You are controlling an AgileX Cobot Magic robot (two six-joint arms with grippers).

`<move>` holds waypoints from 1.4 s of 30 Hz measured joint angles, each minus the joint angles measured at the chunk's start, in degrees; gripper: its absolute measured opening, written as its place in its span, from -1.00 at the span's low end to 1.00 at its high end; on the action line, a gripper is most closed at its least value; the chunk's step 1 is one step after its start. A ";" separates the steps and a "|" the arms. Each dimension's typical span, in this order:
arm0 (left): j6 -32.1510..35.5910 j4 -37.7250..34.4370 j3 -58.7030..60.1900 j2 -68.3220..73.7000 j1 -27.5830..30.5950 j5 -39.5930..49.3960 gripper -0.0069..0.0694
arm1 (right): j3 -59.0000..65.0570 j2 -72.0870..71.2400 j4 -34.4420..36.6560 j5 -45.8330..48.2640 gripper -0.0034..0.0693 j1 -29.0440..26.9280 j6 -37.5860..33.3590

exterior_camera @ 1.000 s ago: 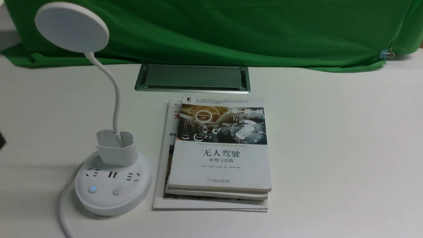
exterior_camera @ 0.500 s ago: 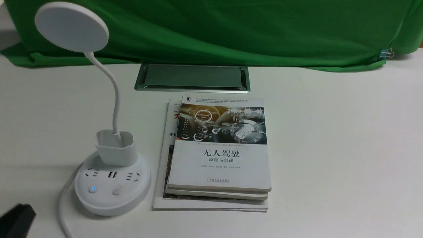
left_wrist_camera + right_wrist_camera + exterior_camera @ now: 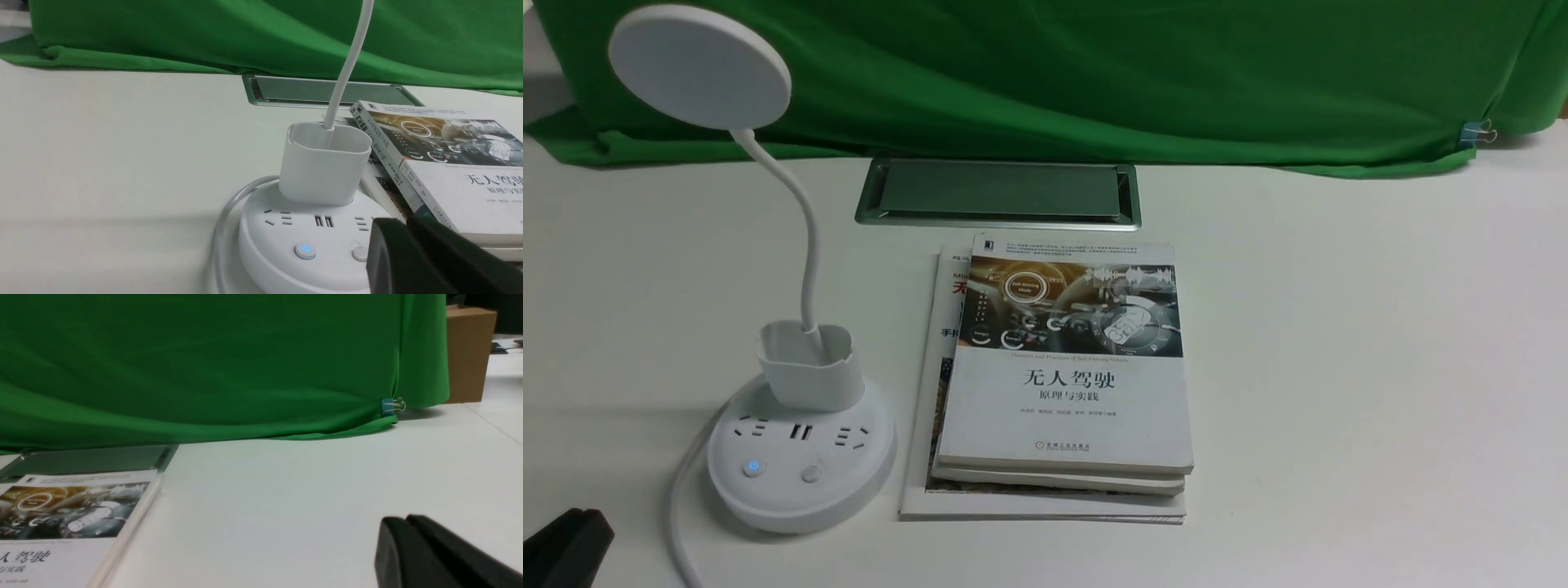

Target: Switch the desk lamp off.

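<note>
White plastic marks out the desk lamp (image 3: pixel 800 425), which stands at the near left of the tabletop (image 3: pixel 1339 367): a round base carrying sockets, a small cup holder (image 3: pixel 810 366) and a thin neck curving up to a flat disc head (image 3: pixel 700 65) at the far left. On the near face of the base sit two buttons, the left button (image 3: pixel 754 468) glowing blue and the plain button (image 3: pixel 811 474) just right of it. A stack of books (image 3: pixel 1062 384) lies just beside the base on its right, and a metal cable hatch (image 3: pixel 998 194) sits farther back before the green cloth (image 3: pixel 1094 73). The left gripper (image 3: pixel 564 547) shows only as a dark tip at the near left corner, apart from the base; in the left wrist view its jaws look pressed together with no gap and nothing between them, close to the plain button. The right gripper (image 3: pixel 433 555) hangs over bare tabletop well right of the books, its jaws likewise appearing clenched on nothing. The step in hand seems to be over, the left arm having come back to rest and standing still. The next move likely calls for nothing more than keeping both arms still at rest.
</note>
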 joint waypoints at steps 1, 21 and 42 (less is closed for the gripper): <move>0.00 0.00 0.00 0.00 0.00 0.00 -0.77 | 0.00 0.00 0.00 0.00 -0.81 0.00 0.00; 0.89 0.00 0.00 0.00 0.00 0.00 -0.77 | 0.00 0.00 0.00 0.00 -0.81 0.00 0.00; 2.39 0.00 0.00 0.00 0.00 0.00 -0.77 | 0.00 0.00 0.00 0.00 -0.81 0.00 0.00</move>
